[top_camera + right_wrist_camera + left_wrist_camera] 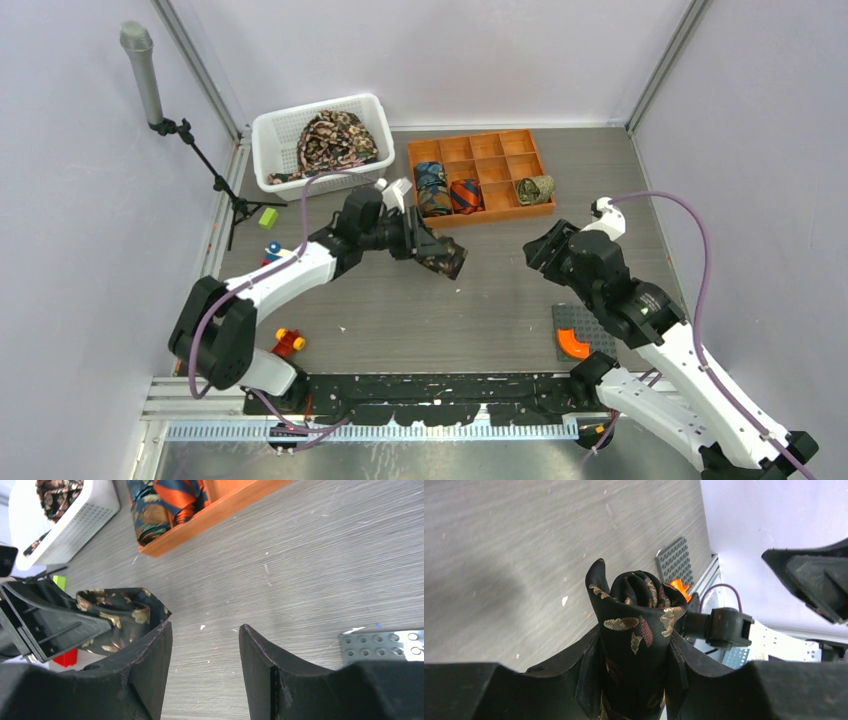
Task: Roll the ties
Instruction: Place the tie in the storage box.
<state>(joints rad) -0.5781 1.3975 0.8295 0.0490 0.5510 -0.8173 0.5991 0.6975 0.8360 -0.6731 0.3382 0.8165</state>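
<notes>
My left gripper (432, 250) (634, 650) is shut on a rolled black tie (446, 258) (636, 605) with tan and pink print, held well above the table's middle. The roll also shows in the right wrist view as the black tie (122, 612). About a hand's width to its right, my right gripper (543, 252) (205, 632) stands open and empty. The orange tray (470, 149) (220, 507) behind holds four rolls: two bluish ties (431, 187), an orange-red tie (466, 195) and an olive tie (535, 188). More unrolled ties (332, 140) lie heaped in the white basket (268, 130).
A microphone stand (185, 130) rises at the far left. A green block (268, 217) lies below the basket and a red-yellow toy (288, 342) near the left arm's base. A grey studded plate (590, 325) (385, 645) with an orange piece (573, 343) sits near the right arm.
</notes>
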